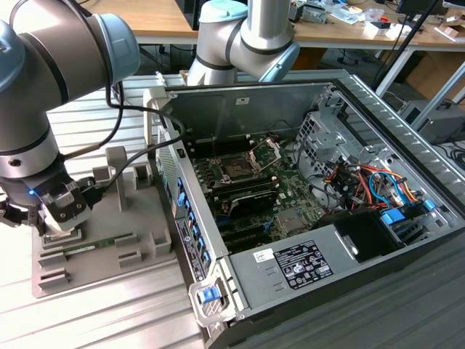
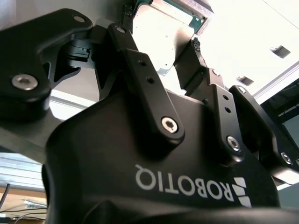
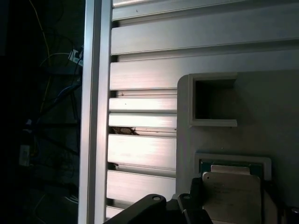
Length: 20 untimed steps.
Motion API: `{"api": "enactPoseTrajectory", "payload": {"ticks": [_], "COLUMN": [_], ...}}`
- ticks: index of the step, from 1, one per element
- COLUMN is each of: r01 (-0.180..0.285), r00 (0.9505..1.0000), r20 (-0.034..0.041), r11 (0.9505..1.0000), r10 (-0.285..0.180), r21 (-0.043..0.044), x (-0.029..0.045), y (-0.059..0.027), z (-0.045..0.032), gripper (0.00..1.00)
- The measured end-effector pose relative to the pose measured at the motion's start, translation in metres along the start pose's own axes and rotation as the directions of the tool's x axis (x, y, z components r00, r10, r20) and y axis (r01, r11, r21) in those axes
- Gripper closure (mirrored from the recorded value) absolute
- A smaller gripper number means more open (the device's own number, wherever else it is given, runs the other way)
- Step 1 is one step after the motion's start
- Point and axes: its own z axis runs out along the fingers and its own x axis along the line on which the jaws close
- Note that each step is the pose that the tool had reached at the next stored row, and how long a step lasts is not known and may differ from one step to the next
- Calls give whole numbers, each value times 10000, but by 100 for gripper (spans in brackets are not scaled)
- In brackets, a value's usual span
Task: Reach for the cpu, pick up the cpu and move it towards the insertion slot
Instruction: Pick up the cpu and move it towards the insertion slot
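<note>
The cpu [image 3: 231, 196], a flat silvery square with a green edge, lies in a recess of the grey tray [image 3: 271, 112]. My gripper [image 2: 161, 32] stands over it with a black finger [image 2: 124, 32] against each side of the chip [image 2: 163, 42], shut on it. In the exterior view the gripper [image 1: 58, 211] sits low over the tray [image 1: 145, 247] at that view's left. The insertion slot [image 1: 238, 167], a dark square socket with its metal bracket hinged up, is on the motherboard inside the open computer case, well to the exterior view's right of the gripper.
A green memory stick [image 1: 98, 243] lies on the tray beside the gripper. The case's side wall [image 1: 185, 218] stands between tray and motherboard. A drive cage and coloured cables [image 1: 363, 182] fill the case's right. An empty square recess [image 3: 212, 100] is near the chip.
</note>
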Motion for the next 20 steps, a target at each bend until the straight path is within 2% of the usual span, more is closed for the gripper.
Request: {"api": "enactPoseTrajectory", "payload": {"ticks": [20], "r01": [0], "r00": [10000], "r20": [2], "r11": [10000], "r10": [0], "r21": [-1], "x": [0], "y": [3], "z": [-77], "gripper": [45]}}
